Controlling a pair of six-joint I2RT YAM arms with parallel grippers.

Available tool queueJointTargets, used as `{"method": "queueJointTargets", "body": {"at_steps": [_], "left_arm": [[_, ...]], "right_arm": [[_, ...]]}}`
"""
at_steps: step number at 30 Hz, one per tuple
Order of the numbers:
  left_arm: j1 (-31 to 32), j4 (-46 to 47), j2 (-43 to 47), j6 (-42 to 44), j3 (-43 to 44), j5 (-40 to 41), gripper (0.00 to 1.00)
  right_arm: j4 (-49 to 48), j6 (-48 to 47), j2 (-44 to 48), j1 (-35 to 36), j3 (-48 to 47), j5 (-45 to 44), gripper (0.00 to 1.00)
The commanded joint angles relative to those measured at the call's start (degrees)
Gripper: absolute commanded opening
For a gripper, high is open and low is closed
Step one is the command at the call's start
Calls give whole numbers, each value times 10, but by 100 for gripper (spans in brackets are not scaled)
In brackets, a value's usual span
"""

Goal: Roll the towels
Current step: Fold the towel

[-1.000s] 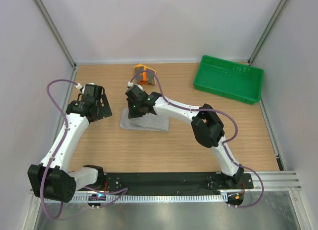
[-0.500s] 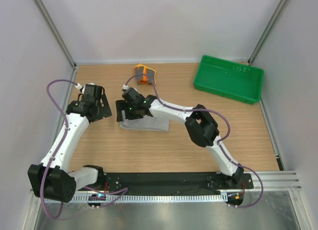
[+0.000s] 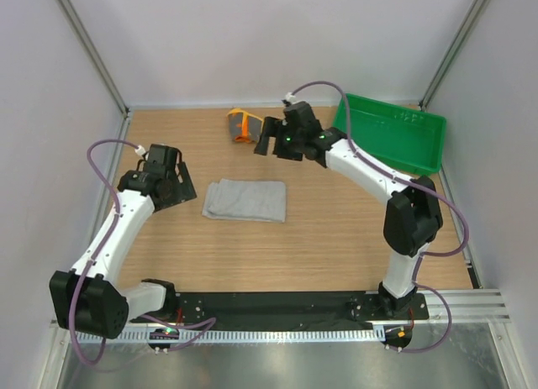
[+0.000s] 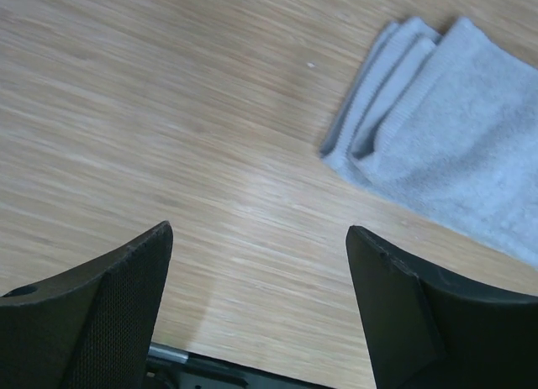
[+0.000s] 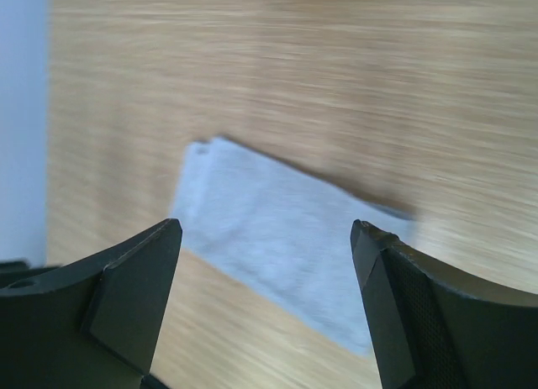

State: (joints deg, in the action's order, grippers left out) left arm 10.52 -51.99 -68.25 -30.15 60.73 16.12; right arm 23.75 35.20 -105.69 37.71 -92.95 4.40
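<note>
A light grey towel [image 3: 244, 201] lies folded flat on the wooden table, with nothing touching it. An orange and grey towel [image 3: 241, 125] sits bunched near the back wall. My left gripper [image 3: 182, 187] hovers open just left of the grey towel. In the left wrist view its jaws [image 4: 259, 231] are empty and the grey towel's layered edge [image 4: 437, 128] is up to the right. My right gripper [image 3: 268, 139] is raised, open and empty, just right of the orange towel. The blurred right wrist view shows the grey towel [image 5: 286, 254] far below its jaws [image 5: 266, 228].
A green plastic tray [image 3: 424, 158] stands at the back right, close behind the right arm. White walls enclose the table on three sides. The arm bases and a black rail [image 3: 277, 307] line the near edge.
My right gripper opened, let go of the grey towel, and swung up and back right to beside the orange towel. The grey towel now lies uncovered. The left arm barely shifted.
</note>
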Motion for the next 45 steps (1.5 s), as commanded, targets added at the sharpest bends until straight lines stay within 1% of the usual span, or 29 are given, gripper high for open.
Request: {"method": "queueJointTargets", "body": {"at_steps": [1, 3, 4, 7, 8, 11, 17, 19, 21, 22, 23, 25, 26, 28, 29, 31, 33, 35, 36, 40, 42, 43, 45], "left_arm": [[26, 54, -21, -52, -26, -93, 84], [43, 79, -35, -69, -38, -115, 85], [66, 90, -52, -86, -43, -114, 86], [93, 121, -87, -105, -44, -101, 88], [104, 132, -112, -115, -42, -100, 88], [110, 154, -152, -129, -47, -90, 88], [110, 181, -189, -141, -67, -77, 88], [110, 195, -200, -144, -75, -67, 87], [110, 205, -211, -148, -86, -64, 84], [111, 216, -215, -149, -89, -61, 82], [110, 219, -219, -150, -90, -59, 77], [111, 228, -230, -151, -94, -56, 73], [110, 229, -233, -152, -93, -48, 70], [110, 231, -243, -150, -92, -42, 67], [111, 232, -245, -148, -91, -39, 65], [111, 233, -248, -146, -89, -31, 62], [110, 234, -255, -142, -84, -26, 55], [110, 234, -262, -136, -77, -21, 47], [109, 234, -265, -134, -75, -20, 44], [104, 231, -282, -122, -55, -11, 38], [100, 228, -290, -116, -46, -9, 35], [100, 225, -290, -115, -42, -6, 34], [96, 225, -296, -110, -36, -3, 32]], "right_arm": [[31, -36, 14, -47, 74, 0, 88], [31, -43, 15, -70, 95, 16, 88], [28, -48, 14, -73, 115, 22, 87], [11, -51, 8, -84, 139, 43, 86], [2, -51, 3, -86, 153, 53, 85], [-17, -48, -9, -90, 169, 73, 85], [-36, -42, -36, -91, 175, 90, 83], [-41, -42, -49, -90, 174, 92, 82], [-45, -42, -58, -91, 173, 95, 80], [-47, -41, -65, -91, 172, 98, 76], [-48, -41, -69, -91, 173, 99, 74], [-53, -38, -77, -91, 176, 104, 69], [-57, -38, -78, -90, 178, 104, 64], [-63, -37, -80, -91, 186, 108, 60], [-68, -36, -80, -91, 189, 111, 54], [-70, -35, -80, -90, 199, 112, 47], [-76, -33, -75, -90, 208, 116, 35], [-84, -30, -71, -90, 224, 118, 28], [-86, -29, -64, -90, 230, 121, 22], [-98, -21, -35, -84, 283, 122, 12], [-107, -16, -20, -77, 307, 120, 11], [-109, -15, -2, -76, 331, 119, 8], [-112, -6, 19, -65, 355, 114, 6]]}}
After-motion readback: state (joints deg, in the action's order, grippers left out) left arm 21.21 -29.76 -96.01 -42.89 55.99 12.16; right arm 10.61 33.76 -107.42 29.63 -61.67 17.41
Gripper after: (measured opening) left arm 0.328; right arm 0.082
